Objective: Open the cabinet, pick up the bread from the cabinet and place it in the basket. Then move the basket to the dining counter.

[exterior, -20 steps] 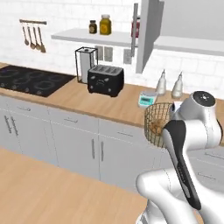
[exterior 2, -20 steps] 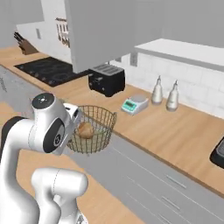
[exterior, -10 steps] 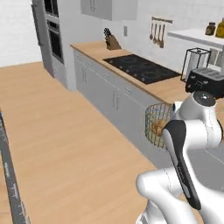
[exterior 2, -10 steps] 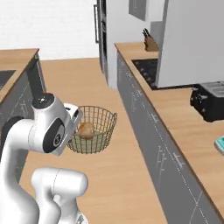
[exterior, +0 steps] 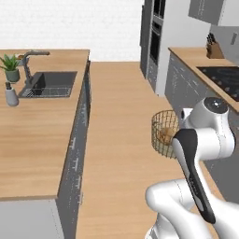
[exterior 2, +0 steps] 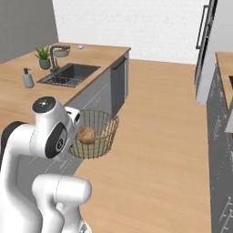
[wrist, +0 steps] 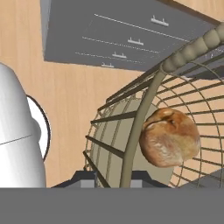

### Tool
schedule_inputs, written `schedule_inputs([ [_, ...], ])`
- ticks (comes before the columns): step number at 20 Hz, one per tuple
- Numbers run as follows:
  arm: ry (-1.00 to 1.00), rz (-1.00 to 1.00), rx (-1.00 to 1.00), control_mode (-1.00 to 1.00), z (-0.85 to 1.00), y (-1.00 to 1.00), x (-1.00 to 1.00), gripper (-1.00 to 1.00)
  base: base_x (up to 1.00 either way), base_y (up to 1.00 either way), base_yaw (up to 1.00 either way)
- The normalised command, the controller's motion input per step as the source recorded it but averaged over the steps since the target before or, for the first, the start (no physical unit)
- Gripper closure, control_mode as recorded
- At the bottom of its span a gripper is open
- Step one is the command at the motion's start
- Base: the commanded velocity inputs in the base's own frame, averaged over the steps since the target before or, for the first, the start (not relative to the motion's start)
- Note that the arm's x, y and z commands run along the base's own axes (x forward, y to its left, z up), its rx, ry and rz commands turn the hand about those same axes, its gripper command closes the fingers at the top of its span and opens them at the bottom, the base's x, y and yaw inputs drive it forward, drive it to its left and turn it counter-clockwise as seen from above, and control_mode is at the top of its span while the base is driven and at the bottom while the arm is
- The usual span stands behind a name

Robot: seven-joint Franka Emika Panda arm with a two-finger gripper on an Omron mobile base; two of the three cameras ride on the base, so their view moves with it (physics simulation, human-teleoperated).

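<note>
Bread point(wrist: 169, 138), a small golden-brown roll, lies inside the wire basket point(wrist: 131, 118) at the centre right of the hand view, resting against the mesh floor. At the bottom centre of that view the gripper point(wrist: 114, 178) is clenched on the basket's rim wire, with a dark finger tip on either side of the bar.

In the left base view the basket point(exterior: 164, 133) hangs in the air at centre right, over the wood floor point(exterior: 119, 121), just left of the white arm's upper joint, with the roll point(exterior: 165, 136) showing through the mesh. In the right base view the basket point(exterior 2: 95, 134) sits at centre left of the frame, against the arm's head, and the roll point(exterior 2: 86, 134) lies in its bottom.

The dining counter point(exterior: 35, 135), with its light wood top, fills the left side of the left base view. On it, at upper left, are a sink point(exterior: 49, 84) with a faucet point(exterior: 29, 63), a potted plant point(exterior: 10, 66) and a soap bottle point(exterior: 11, 94). The same counter point(exterior 2: 18, 98) runs along the left of the right base view. The basket is off the counter, held over the aisle beside it.
</note>
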Motion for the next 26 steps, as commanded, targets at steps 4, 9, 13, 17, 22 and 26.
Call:
schedule_inputs([
  [4, 0.0, 0.0, 0.0, 1.0, 0.0, 0.0, 0.0, 1.0, -0.08, 0.06, 0.04],
  [9, 0.0, 0.0, 0.0, 1.0, 0.0, 0.0, 0.0, 1.0, -0.49, 0.96, 0.0],
  [13, 0.0, 0.0, 0.0, 1.0, 0.0, 0.0, 0.0, 1.0, -0.25, 1.0, 0.0],
  [17, 0.0, 0.0, 0.0, 1.0, 0.0, 0.0, 0.0, 1.0, -0.62, 1.0, 0.0],
  [22, 0.0, 0.0, 0.0, 1.0, 0.0, 0.0, 0.0, 1.0, 0.05, 1.0, -0.05],
  [26, 0.0, 0.0, 0.0, 1.0, 0.0, 0.0, 0.0, 1.0, 0.26, 1.0, 0.0],
])
